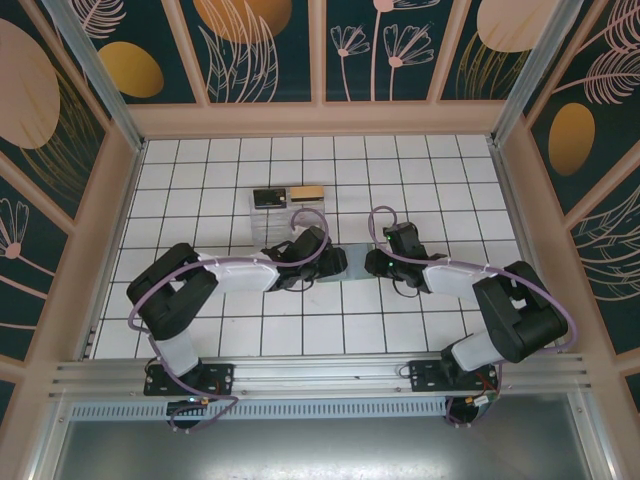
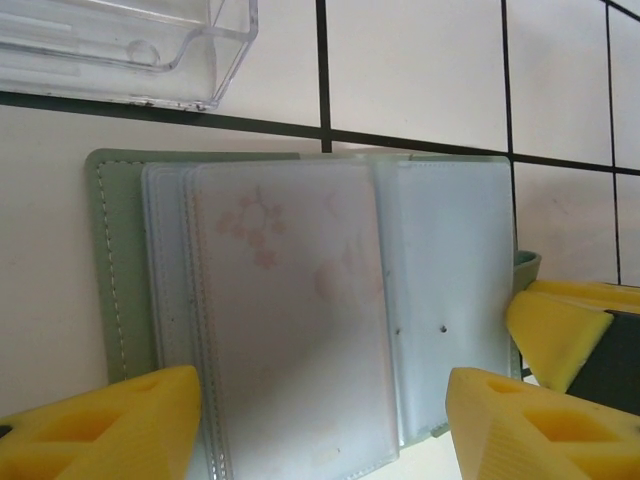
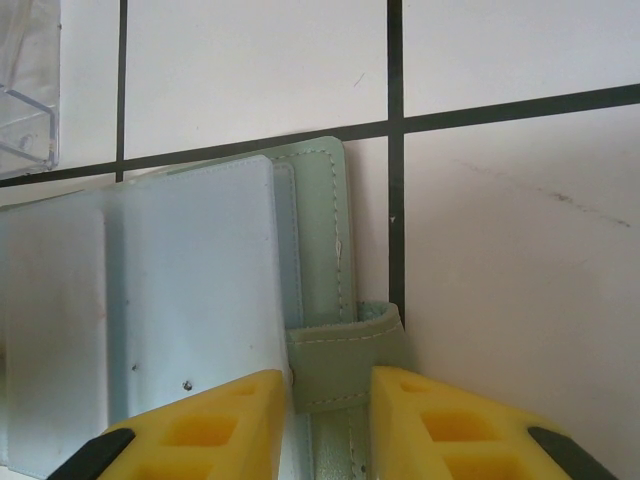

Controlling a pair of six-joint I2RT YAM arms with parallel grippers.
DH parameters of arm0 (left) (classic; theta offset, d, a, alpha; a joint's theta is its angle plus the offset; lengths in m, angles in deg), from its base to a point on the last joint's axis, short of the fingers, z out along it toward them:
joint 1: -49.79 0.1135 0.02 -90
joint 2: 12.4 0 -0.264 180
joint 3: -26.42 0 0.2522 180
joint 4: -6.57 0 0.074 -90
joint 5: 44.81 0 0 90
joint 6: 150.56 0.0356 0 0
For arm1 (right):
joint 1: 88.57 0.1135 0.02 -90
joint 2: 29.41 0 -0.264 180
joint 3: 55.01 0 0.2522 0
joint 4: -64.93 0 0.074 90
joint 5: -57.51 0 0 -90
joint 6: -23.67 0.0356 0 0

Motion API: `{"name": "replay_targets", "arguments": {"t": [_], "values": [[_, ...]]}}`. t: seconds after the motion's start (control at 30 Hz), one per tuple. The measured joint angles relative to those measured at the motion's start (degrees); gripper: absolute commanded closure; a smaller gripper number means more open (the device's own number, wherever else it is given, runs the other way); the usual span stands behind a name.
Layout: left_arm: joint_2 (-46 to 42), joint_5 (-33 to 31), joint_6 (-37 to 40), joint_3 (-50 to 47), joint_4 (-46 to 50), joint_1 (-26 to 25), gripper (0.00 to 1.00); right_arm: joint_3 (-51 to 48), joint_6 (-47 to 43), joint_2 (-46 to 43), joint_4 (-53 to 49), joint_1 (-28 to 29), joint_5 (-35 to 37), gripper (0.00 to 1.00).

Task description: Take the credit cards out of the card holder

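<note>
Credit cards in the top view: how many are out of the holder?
2, it seems: a tan-gold card lying beyond the card holder, and a darker card left of it at the clear box. More may sit hidden in the holder's sleeves.

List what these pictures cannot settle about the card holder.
- What the card holder's frosted sleeves contain: left wrist view, the plastic blurs it.
- Its ends: top view, the left arm and right arm cover them.
- Whether the right gripper clamps the strap: right wrist view, its fingers cover the strap's edges.
</note>
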Motion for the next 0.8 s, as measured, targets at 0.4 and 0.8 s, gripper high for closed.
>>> {"name": "replay_targets", "arguments": {"t": [0.4, 0.8], "values": [[0.28, 0.02, 0.04, 0.11, 0.04, 0.0, 0.34, 0.0, 0.0, 0.0, 0.0, 0.0, 0.0, 0.69], [-0.31, 0.04, 0.68, 0.33, -0.04, 0.0, 0.34, 0.0, 0.02, 0.0, 0.0, 0.02, 0.0, 0.69]]}}
